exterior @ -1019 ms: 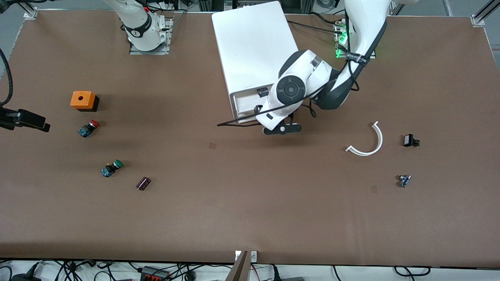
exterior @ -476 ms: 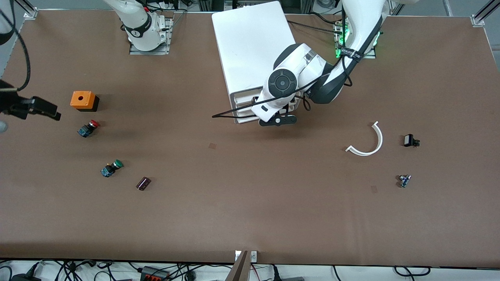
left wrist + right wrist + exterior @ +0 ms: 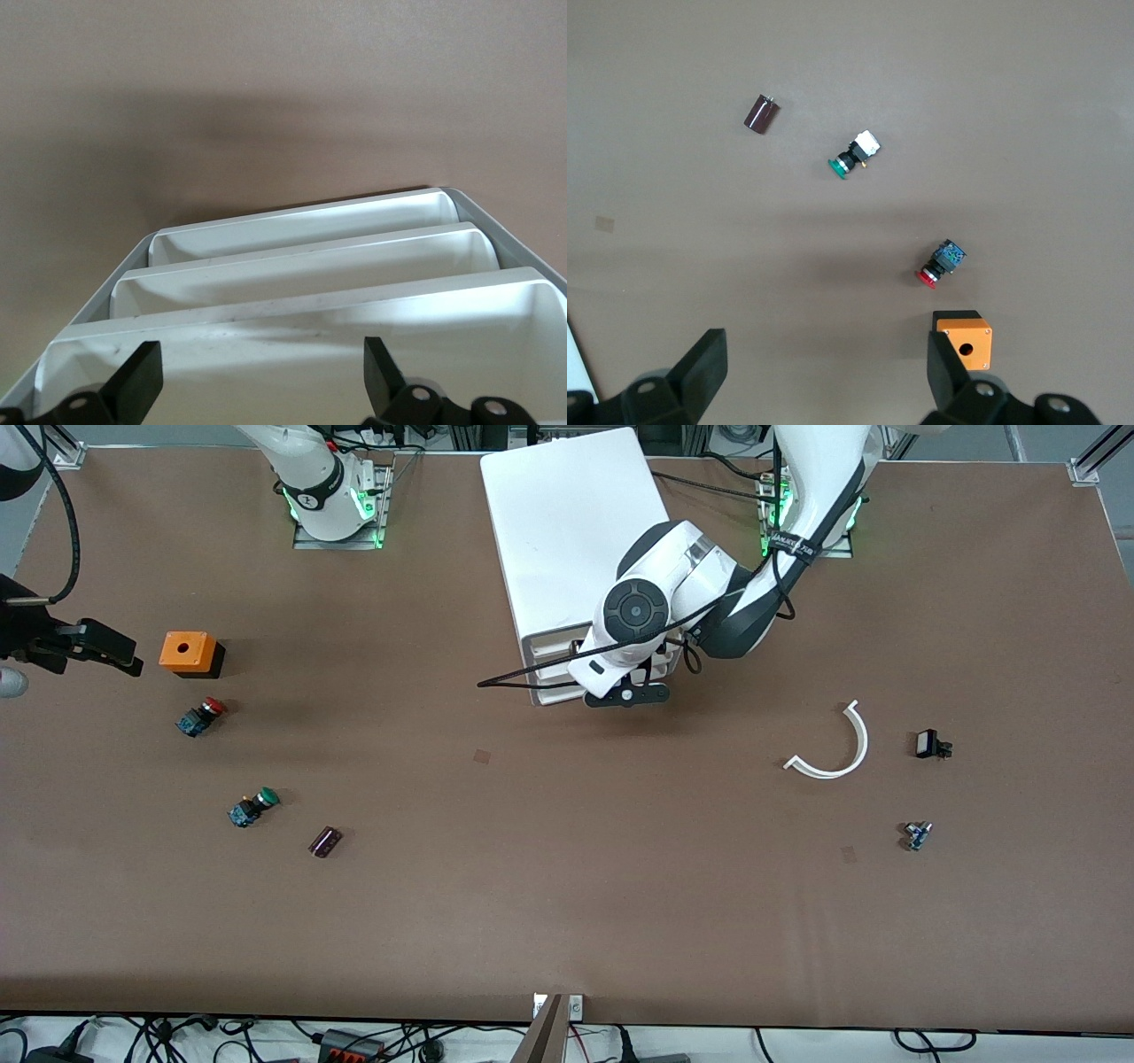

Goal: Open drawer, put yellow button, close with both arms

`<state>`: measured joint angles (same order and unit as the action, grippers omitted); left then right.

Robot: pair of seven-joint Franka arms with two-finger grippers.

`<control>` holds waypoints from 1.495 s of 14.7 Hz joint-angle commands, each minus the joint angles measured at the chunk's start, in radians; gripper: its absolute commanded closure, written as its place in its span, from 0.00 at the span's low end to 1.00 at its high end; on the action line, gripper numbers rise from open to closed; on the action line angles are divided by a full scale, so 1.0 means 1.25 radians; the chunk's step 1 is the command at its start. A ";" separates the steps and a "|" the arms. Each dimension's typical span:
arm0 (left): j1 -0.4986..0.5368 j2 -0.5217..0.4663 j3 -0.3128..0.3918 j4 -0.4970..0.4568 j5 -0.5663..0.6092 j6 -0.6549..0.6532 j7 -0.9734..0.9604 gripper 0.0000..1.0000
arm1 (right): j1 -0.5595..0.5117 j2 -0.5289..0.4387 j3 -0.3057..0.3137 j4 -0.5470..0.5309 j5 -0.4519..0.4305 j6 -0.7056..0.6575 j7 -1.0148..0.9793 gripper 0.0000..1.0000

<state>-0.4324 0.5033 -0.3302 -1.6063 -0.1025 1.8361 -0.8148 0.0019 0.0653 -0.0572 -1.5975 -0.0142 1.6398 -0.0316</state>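
Observation:
The white cabinet (image 3: 576, 531) stands at the table's edge by the arm bases. Its three stacked drawers show in the left wrist view, the uppermost drawer (image 3: 301, 328) closest to the camera. My left gripper (image 3: 259, 372) is open and empty just in front of that drawer's front lip; in the front view the left gripper (image 3: 620, 684) sits at the cabinet's front face. My right gripper (image 3: 106, 648) is open and empty in the air beside the orange box (image 3: 188, 653), and it shows in the right wrist view (image 3: 826, 354). The yellow button is out of view.
A red-capped button (image 3: 200, 716), a green-capped button (image 3: 252, 807) and a dark cylinder (image 3: 324, 841) lie near the right arm's end. A white curved strip (image 3: 837, 748), a small black part (image 3: 930, 744) and a small blue part (image 3: 917, 834) lie toward the left arm's end.
The left hand has moved in against the cabinet's front. The right gripper has moved away from the front camera and closer to the orange box.

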 commanded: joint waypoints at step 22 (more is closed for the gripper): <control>0.331 -0.254 0.157 0.144 0.129 -0.271 0.675 0.00 | 0.000 -0.025 0.004 -0.044 -0.013 0.026 -0.010 0.00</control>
<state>-0.0131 0.3147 -0.1889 -1.2923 0.0951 1.4417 -0.0658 0.0017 0.0645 -0.0578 -1.6207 -0.0164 1.6575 -0.0318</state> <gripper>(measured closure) 0.000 0.000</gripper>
